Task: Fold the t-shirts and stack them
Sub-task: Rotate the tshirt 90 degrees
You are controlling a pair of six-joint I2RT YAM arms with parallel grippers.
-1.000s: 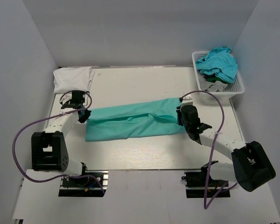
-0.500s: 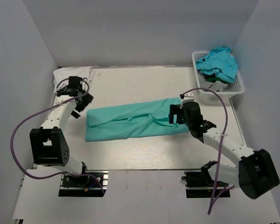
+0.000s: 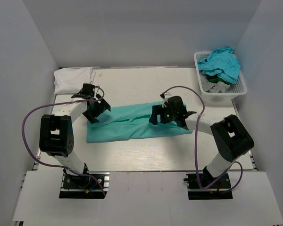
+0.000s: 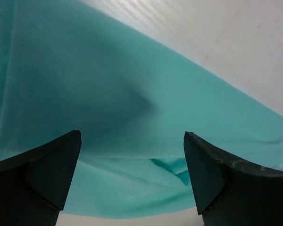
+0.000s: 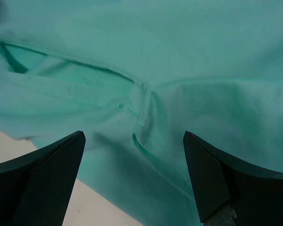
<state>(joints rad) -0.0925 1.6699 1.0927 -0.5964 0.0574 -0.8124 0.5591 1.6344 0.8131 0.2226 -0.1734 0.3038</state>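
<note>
Grippers: we log left gripper (image 4: 132, 141) and right gripper (image 5: 132, 139) both spread wide, empty, above the mint-green t-shirt (image 3: 127, 127) lying long on the table (image 3: 141, 155). Only the top view gives us the white t-shirt (image 3: 73, 77) at far left and turquoise t-shirts (image 3: 220, 63) in the basket (image 3: 239, 90).
</note>
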